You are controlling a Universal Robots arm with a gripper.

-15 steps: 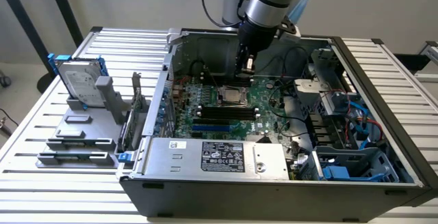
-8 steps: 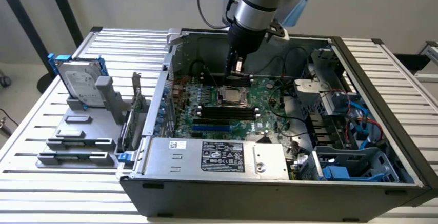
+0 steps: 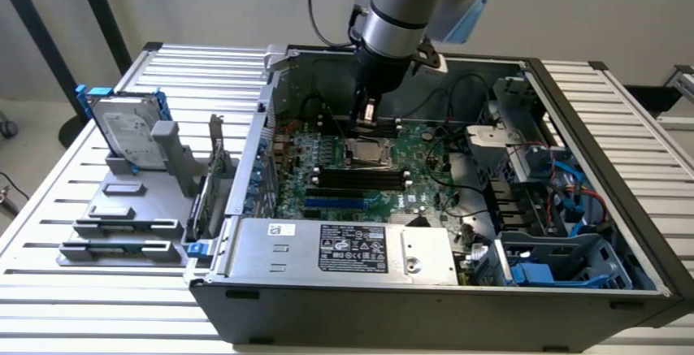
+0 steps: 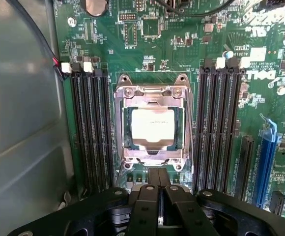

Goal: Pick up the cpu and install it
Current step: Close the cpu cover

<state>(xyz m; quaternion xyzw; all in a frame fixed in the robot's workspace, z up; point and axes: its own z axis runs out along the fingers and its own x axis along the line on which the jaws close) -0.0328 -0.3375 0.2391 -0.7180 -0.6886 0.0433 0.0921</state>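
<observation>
Open dark-grey steel computer case [image 3: 434, 306] lay on its side on the slatted metal table [image 3: 65, 290]. My grey arm [image 3: 396, 6] stood close to vertical over the case's rear half, wrist pointed straight down into it. Everything above the wrist was cut off by the frame edge in the exterior view.

Green motherboard [image 4: 182, 49] sat below me. The silver power supply box [image 3: 347, 249] was along the case's near wall.

My black gripper [image 4: 158, 173] hung just above the silver metal socket frame [image 4: 152, 123], between the two banks of black memory slots [image 4: 91, 128]. The fingers were pressed together with nothing between them.

The cpu [image 4: 152, 125], a small flat square chip with a dull silver top, was lying flat inside that socket frame, not in my grip.

Hard to make out:
- In the exterior view my gripper [image 3: 369, 118] and wrist covered part of the socket, so the chip was barely readable there.
- I couldn't tell whether the frame's latch was locked down.
- I couldn't tell whether my fingertips touched the frame or hung clear of it.
- In the wrist view my own finger linkage blocked the board on the near side of the socket.
</observation>
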